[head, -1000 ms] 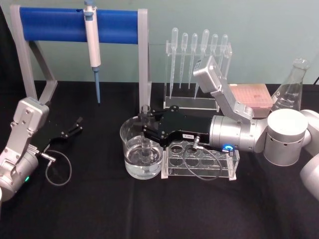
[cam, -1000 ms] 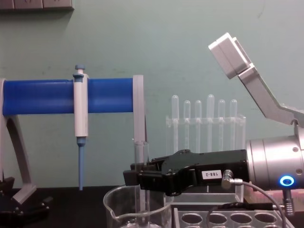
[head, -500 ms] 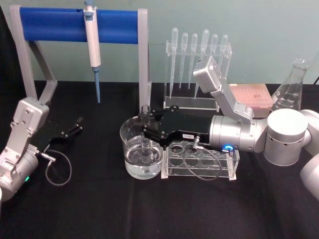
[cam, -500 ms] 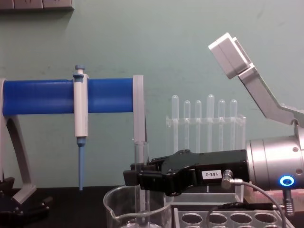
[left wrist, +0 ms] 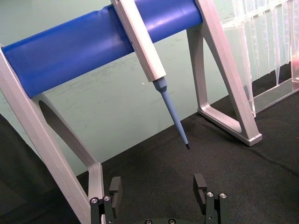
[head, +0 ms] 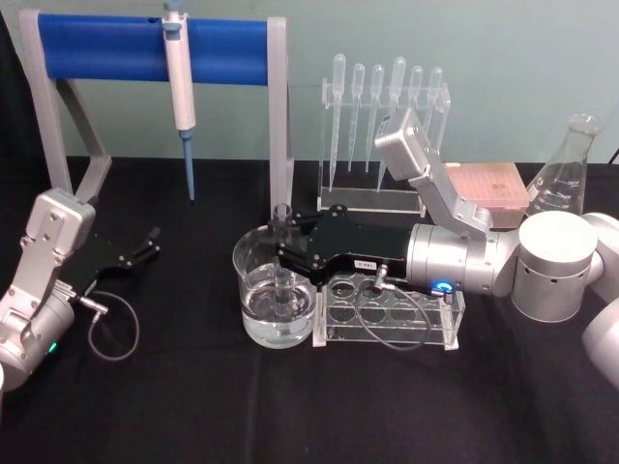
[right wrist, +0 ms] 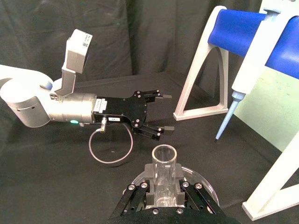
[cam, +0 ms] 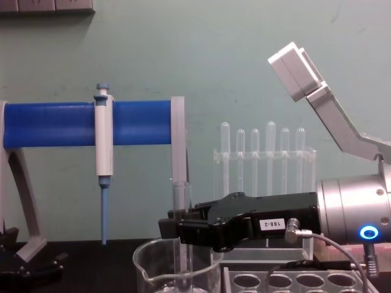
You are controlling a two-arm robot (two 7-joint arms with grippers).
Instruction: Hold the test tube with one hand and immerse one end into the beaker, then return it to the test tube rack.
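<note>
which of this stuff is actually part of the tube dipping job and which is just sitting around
In use: test tube, beaker, test tube rack, right gripper shut on the tube.
Lying about: pipettor on blue stand, pipettes, flask, pink box, left gripper parked open.

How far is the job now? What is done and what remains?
Done: the right gripper has the test tube gripped, upright. In hand: its lower end sits inside the beaker, apparently in the liquid. Left: lift it out and set it in the test tube rack, whose holes look empty. The left gripper is parked open at the left.
</note>
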